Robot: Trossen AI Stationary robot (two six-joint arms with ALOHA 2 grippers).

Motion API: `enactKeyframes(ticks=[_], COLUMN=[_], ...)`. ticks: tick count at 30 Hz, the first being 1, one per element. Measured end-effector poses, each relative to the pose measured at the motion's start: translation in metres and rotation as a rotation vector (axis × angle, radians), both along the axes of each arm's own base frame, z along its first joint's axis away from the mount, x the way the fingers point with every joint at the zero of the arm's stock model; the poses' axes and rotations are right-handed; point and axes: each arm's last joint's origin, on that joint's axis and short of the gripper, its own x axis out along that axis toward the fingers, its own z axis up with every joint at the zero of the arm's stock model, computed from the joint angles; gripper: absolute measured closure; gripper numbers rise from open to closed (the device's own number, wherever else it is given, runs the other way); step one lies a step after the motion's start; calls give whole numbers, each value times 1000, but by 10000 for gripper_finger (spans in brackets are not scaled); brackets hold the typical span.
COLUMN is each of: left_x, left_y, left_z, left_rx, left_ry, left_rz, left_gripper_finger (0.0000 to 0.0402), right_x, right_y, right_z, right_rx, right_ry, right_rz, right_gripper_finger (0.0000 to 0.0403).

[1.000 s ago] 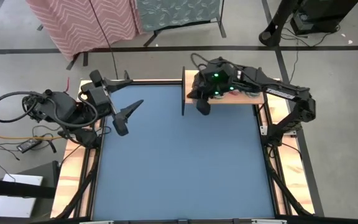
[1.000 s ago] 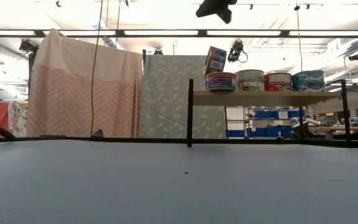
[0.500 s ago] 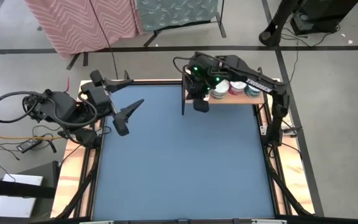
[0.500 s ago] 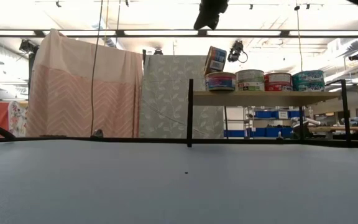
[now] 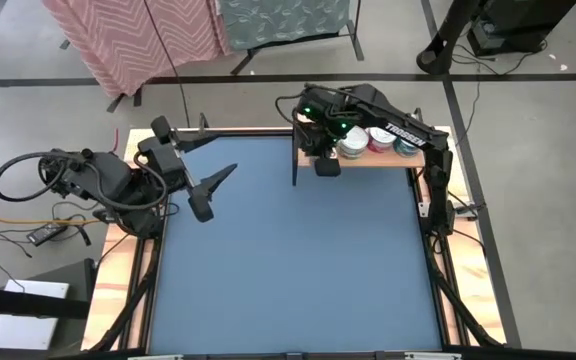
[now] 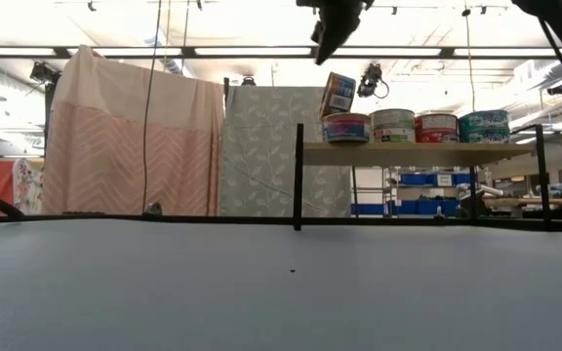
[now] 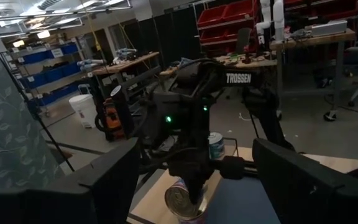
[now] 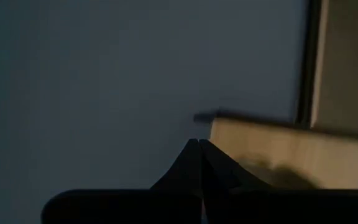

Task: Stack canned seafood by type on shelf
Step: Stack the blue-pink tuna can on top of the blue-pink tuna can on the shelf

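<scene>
The shelf (image 5: 383, 158), a light-wood plank on dark uprights, stands at the table's far edge. In the low view a row of tins sits on it: a blue-and-red one (image 6: 346, 127), a silver-green one (image 6: 392, 125), a red one (image 6: 436, 127) and a teal one (image 6: 484, 125). One more tin (image 6: 338, 95) stands tilted on top of the blue-and-red one. My right gripper (image 6: 325, 49) is shut and points steeply down above the shelf's left end, clear of the tilted tin. My left gripper (image 5: 216, 192) is open and level over the table's far left, facing the shelf.
The shelf's dark left upright (image 6: 299, 175) rises from the table just below my right gripper. The blue table (image 5: 288, 260) lies bare in front of the shelf. Wooden rails (image 5: 118, 270) run along the table's sides. Draped cloth racks (image 6: 130, 136) stand beyond the far edge.
My right gripper has turned to point steeply downward, staying shut above the shelf's left end, while its arm has folded up over the shelf. The tins have kept still.
</scene>
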Motion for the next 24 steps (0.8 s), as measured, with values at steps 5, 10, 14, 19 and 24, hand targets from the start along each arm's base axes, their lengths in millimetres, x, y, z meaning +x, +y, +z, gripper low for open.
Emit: enactKeyframes(ticks=[5, 10, 14, 19, 24], left_x=[4, 4, 4, 4, 4], left_y=[-2, -2, -2, -2, -2], left_z=[-2, -2, -2, -2, -2], left_rx=[5, 3, 3, 2, 2], left_ry=[8, 5, 6, 5, 4], left_rz=[3, 4, 4, 5, 5], left_gripper_finger=[90, 90, 90, 90, 90], right_x=[5, 1, -3, -8, -13], right_y=[-3, -12, -21, -29, -30], right_z=[6, 6, 5, 5, 4], right_rx=[-44, -147, -176, -170, -156], right_ry=[-83, -44, -26, -8, 24], right_rz=[7, -1, -27, -50, -56], right_gripper_finger=[400, 400, 400, 400, 400])
